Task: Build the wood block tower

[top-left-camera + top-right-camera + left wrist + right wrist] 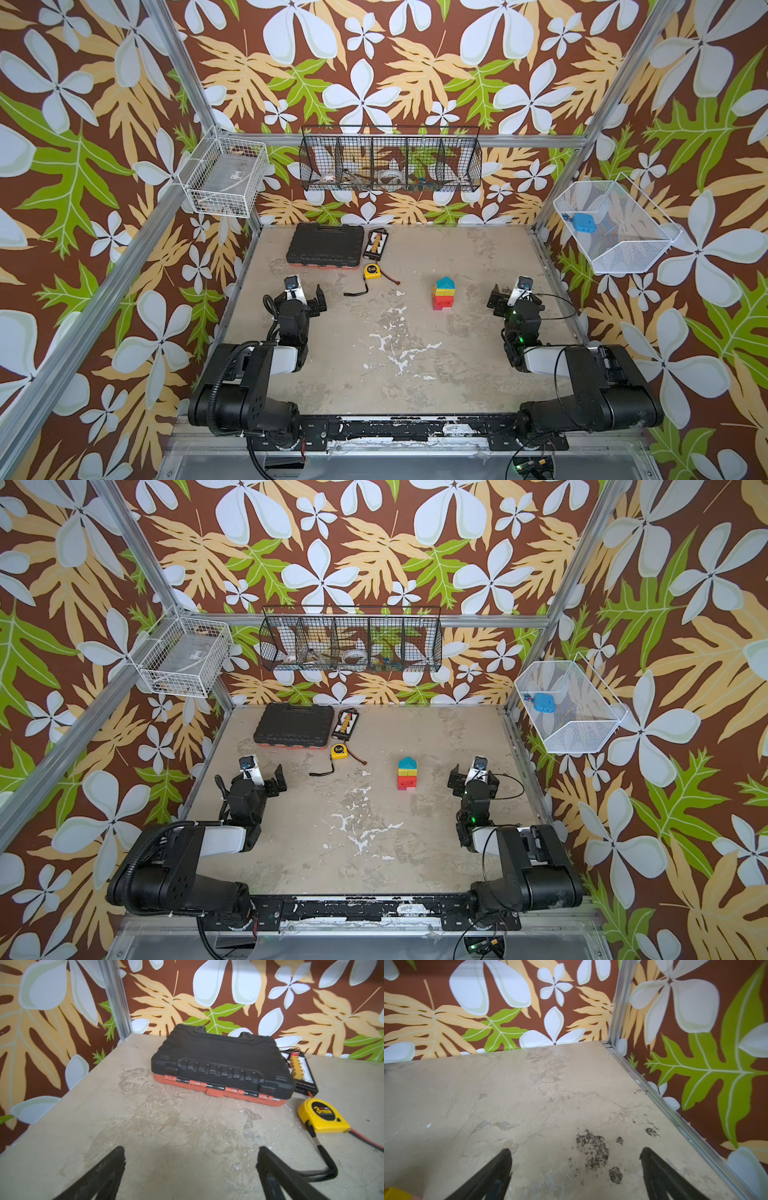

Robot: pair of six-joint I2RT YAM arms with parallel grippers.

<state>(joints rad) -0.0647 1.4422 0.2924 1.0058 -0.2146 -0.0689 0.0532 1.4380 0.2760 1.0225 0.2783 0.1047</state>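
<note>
Top views both showed me the tower [443, 293] standing on the table [395, 374], right of centre, teal block [444, 284] on top. My right gripper [575, 1151] sat near it, spread apart and empty. My left gripper [191, 1152], likewise apart, faced the tool case [222, 1066].

From base up, the small wood-block tower [443, 294] is pink, red, yellow, orange, teal. The plastic tool case [325, 245] is black over orange; the round tape measure [372, 271] is yellow.

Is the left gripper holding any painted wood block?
No: the left gripper stands open and empty over the worn beige table.
</note>
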